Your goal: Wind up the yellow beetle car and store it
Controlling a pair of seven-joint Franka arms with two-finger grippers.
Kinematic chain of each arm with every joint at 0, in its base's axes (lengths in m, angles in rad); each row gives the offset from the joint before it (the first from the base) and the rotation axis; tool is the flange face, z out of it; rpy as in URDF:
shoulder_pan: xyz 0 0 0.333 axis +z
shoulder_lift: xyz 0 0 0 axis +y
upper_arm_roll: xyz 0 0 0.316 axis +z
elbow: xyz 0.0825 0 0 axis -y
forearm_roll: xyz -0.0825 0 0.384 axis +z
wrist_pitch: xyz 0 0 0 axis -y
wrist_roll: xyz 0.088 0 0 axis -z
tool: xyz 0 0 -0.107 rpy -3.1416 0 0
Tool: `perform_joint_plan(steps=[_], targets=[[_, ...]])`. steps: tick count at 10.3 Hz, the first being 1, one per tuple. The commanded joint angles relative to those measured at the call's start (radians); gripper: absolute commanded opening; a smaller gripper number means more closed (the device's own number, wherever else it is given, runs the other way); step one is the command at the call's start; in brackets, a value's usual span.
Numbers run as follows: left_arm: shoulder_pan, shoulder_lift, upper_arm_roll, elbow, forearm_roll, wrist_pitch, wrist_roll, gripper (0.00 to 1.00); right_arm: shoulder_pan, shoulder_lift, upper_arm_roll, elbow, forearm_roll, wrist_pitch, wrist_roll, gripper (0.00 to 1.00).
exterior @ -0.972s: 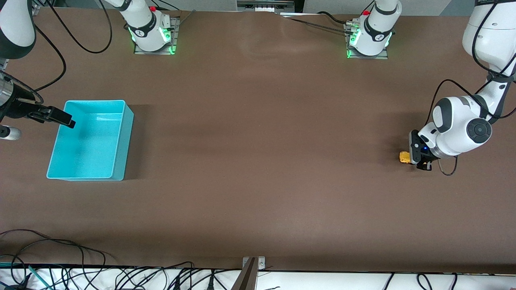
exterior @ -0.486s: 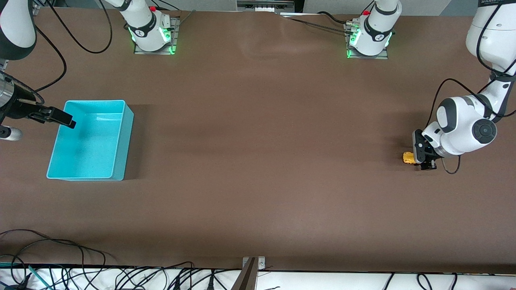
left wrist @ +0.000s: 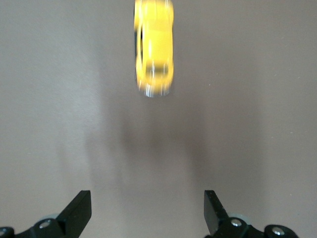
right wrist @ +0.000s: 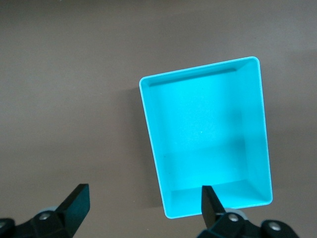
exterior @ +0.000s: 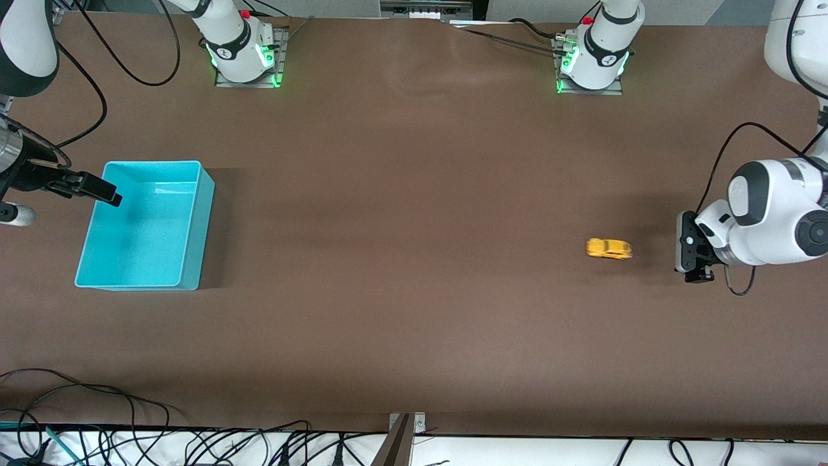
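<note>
The yellow beetle car (exterior: 609,248) lies clear of the spread left gripper (exterior: 692,257). Probably light, hard and free-rolling: pinch its flanks. The spread right gripper (exterior: 97,189) waits over the turquoise bin (exterior: 194,223).

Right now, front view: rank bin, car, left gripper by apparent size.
1. bin, clearly largest.
2. left gripper, open over the table; it sits higher than the tabletop, so the margin is unsure.
3. car, smallest.
</note>
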Motion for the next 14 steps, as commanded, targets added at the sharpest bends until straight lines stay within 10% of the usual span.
perform_joint_plan(steps=[1, 14], targets=[[-0.005, -0.001, -0.005, 0.095, -0.028, -0.128, -0.032, 1.00, -0.005, 0.004, -0.002, 0.012, 0.021, -0.006, -0.020, 1.00], [-0.005, -0.172, -0.091, 0.290, -0.097, -0.511, -0.840, 1.00, -0.013, 0.069, 0.002, 0.011, 0.014, -0.003, -0.278, 1.00]])
